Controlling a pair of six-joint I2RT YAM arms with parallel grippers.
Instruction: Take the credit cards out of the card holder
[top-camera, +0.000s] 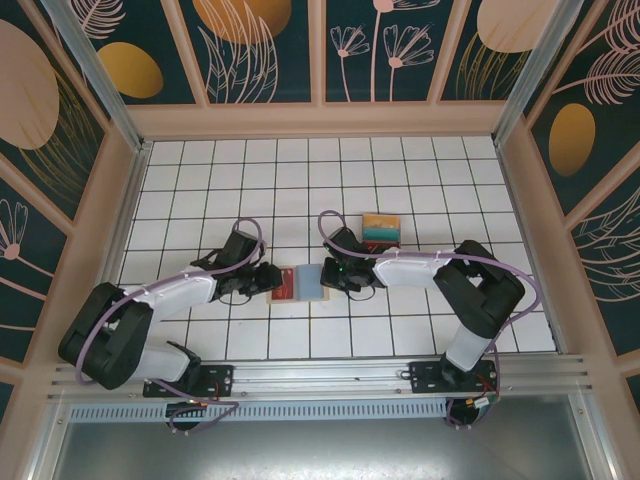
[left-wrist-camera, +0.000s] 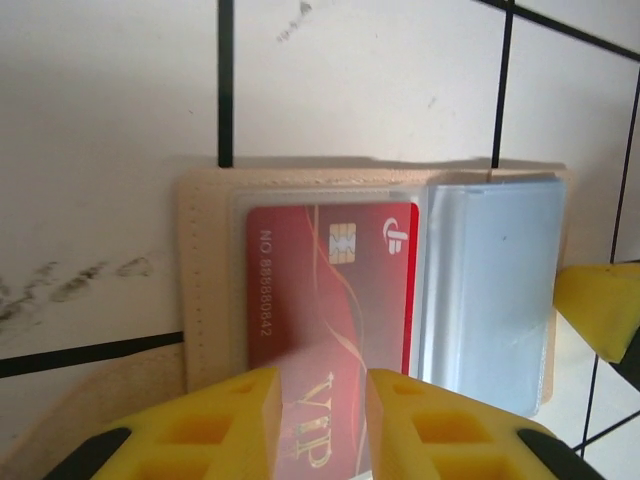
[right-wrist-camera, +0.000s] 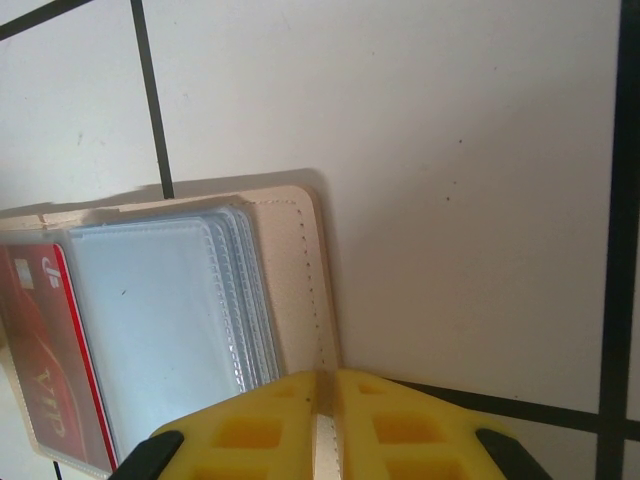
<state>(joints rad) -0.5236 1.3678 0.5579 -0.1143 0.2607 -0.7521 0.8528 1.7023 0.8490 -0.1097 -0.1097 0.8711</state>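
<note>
The tan card holder (top-camera: 296, 300) lies open on the white tiled floor between both arms. A red credit card (left-wrist-camera: 330, 290) marked VIP sits in a clear sleeve on the holder's left half (left-wrist-camera: 205, 280). Empty-looking clear sleeves (left-wrist-camera: 490, 290) cover the right half. My left gripper (left-wrist-camera: 322, 420) hovers over the red card's near end with its jaws a little apart, and the card shows through the gap. My right gripper (right-wrist-camera: 325, 420) is shut on the holder's tan right edge (right-wrist-camera: 295, 270). The red card (right-wrist-camera: 45, 370) and the sleeves (right-wrist-camera: 160, 320) lie to its left.
A fanned pile of coloured cards (top-camera: 381, 231) lies on the tiles just behind the right gripper (top-camera: 333, 277). The left gripper (top-camera: 274, 280) is at the holder's left side. Wooden walls enclose the floor, and a metal rail runs along the near edge.
</note>
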